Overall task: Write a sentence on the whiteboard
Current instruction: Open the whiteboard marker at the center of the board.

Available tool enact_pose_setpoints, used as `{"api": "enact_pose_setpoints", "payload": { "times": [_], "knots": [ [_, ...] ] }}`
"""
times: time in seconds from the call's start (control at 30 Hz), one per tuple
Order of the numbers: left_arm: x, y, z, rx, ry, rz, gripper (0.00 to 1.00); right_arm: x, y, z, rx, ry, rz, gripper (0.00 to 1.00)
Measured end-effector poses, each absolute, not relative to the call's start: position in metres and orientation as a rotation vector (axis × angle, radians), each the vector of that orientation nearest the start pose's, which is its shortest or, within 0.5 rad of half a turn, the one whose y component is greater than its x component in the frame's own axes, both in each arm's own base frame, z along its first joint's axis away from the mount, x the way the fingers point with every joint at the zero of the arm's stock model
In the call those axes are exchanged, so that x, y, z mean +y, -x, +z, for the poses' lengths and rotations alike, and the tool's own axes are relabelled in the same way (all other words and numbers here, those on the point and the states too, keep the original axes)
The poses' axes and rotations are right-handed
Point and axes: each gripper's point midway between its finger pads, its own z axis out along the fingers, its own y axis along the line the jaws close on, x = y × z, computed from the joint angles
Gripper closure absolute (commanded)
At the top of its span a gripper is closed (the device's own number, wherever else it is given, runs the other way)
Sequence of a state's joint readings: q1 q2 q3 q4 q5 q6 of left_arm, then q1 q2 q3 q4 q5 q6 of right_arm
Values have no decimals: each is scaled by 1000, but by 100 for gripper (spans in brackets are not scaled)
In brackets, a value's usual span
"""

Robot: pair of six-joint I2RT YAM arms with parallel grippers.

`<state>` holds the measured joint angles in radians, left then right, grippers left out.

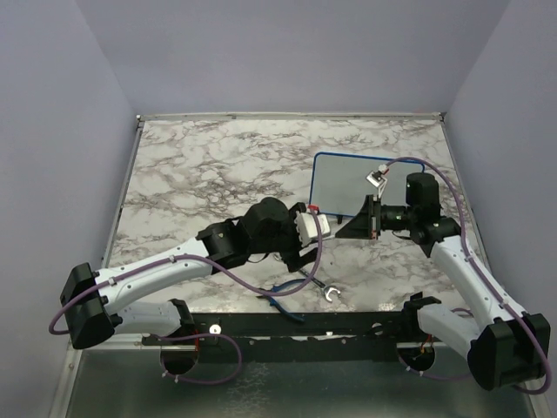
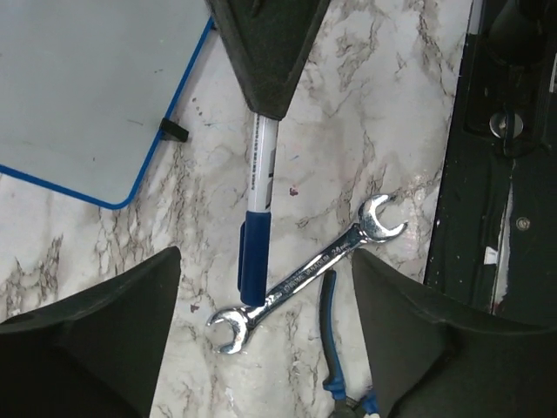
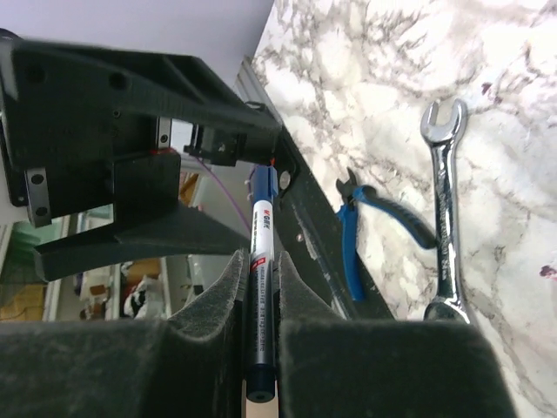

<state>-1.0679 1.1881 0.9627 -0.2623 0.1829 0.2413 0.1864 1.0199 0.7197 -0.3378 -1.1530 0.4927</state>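
Blue-capped marker (image 3: 262, 231) half-hidden in right claw (image 3: 259, 266)

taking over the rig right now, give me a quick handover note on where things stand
Left gripper: open, fingers either side of the marker's blue cap, not gripping.
Right gripper: shut on the marker, held above the table.
Whiteboard: on the table beside the grippers, no writing visible.
Done: marker in hand.
Left: cap looks still on, so uncap, then do all the writing.
Wrench and pliers lie below the marker.
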Motion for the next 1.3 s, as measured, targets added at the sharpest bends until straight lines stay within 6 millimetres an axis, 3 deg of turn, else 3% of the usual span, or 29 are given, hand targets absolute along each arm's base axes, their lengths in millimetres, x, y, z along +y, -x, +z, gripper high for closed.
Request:
{"api": "enact_pose_setpoints", "payload": {
  "times": [0.17, 0.3, 0.37, 0.5, 0.6, 0.87, 1.3],
  "knots": [
    [-326, -187, 213, 1705, -1240, -703, 9, 203, -192, 225, 2096, 351, 1527, 100],
    [-311, -221, 233, 1771, -971, -782, 9, 198, -205, 234, 1965, 343, 1400, 100],
    [-302, -236, 253, 1743, -802, -846, 6, 196, -211, 240, 1895, 334, 1355, 100],
    [-294, -246, 286, 1626, -492, -1063, 6, 197, -223, 250, 1783, 309, 1340, 100],
    [-297, -251, 294, 1596, -343, -1195, 6, 197, -227, 253, 1718, 281, 1358, 100],
    [-313, -258, 314, 1545, -152, -1433, 10, 198, -233, 281, 1564, 278, 1352, 100],
    [-330, -254, 307, 1564, -144, -1581, 54, 208, -235, 292, 1501, 308, 1396, 100]
  ]
}}
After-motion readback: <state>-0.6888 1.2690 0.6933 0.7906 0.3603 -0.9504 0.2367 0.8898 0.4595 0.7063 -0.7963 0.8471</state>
